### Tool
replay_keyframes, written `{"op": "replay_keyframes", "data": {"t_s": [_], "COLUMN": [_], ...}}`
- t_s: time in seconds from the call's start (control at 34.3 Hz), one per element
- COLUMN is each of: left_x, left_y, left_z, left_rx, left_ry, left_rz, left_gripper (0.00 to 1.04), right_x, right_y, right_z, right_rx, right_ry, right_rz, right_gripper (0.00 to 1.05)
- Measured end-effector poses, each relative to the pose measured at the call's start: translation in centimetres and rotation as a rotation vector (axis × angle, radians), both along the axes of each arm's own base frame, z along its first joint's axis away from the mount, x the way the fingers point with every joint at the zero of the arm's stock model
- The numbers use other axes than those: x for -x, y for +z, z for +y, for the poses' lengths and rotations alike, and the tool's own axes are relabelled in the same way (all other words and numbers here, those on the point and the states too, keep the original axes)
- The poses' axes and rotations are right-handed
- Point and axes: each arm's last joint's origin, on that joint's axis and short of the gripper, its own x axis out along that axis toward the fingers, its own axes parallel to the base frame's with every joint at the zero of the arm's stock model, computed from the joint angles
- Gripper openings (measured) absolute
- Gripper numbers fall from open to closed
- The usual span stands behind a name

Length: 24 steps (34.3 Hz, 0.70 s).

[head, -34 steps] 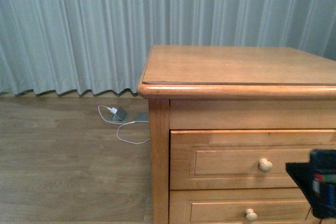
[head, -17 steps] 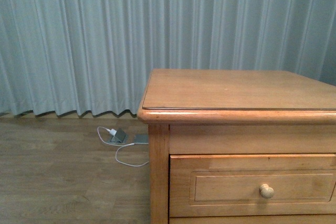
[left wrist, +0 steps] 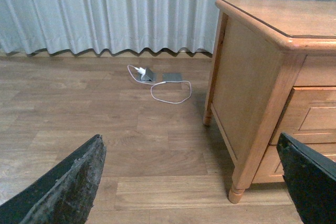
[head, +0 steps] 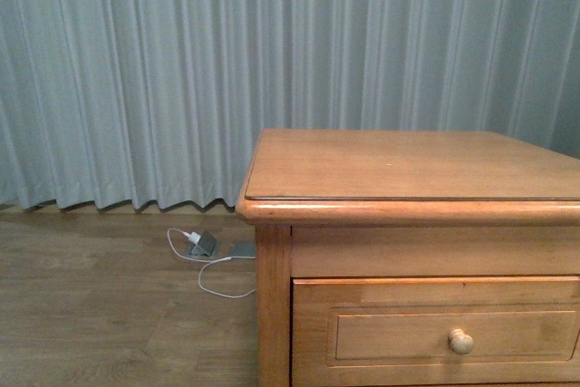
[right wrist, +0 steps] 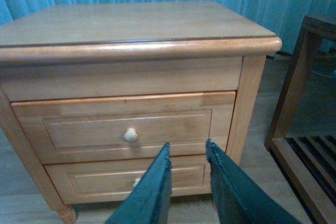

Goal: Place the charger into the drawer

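Observation:
The charger with the black cable is not in view. The drawer is the top one of a honey-brown nightstand; it is shut, with a round pale knob. It also shows in the right wrist view, above a second shut drawer. My right gripper is partly open and empty, in front of the drawers, right of the knob. My left gripper is open and empty over the floor, left of the nightstand. Neither gripper shows in the front view.
A white-cabled charger with a grey device lies on the wood floor by the curtain, left of the nightstand; it also shows in the left wrist view. A dark wooden rack stands right of the nightstand.
The nightstand has dropped lower in the front view. The lower drawer and the dark gripper at the lower right have gone out of view.

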Motion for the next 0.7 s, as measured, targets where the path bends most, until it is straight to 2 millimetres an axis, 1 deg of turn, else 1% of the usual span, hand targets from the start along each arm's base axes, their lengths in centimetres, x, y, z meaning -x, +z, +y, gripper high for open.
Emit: {"op": "replay_keyframes", "data": {"t_s": [0.06,0.26,0.7], "left_x": [0.0,0.0,0.0], "left_y": [0.0,0.0,0.0], "left_z": [0.0,0.0,0.0], "left_rx": [0.000,0.000,0.000], "left_ry": [0.001,0.000,0.000], "left_rz": [0.000,0.000,0.000], "left_gripper": [0.98,0.98,0.98], "right_x": [0.3,1.1,2.1], "right_y": [0.2,0.3,0.3], "right_z": [0.0,0.0,0.0], "right_rx": [0.001,0.004,0.004], "right_ry": [0.001,0.002,0.002], "right_rz": [-0.010,-0.014,-0.018], "right_gripper": [0.02,0.01,0.01]}}
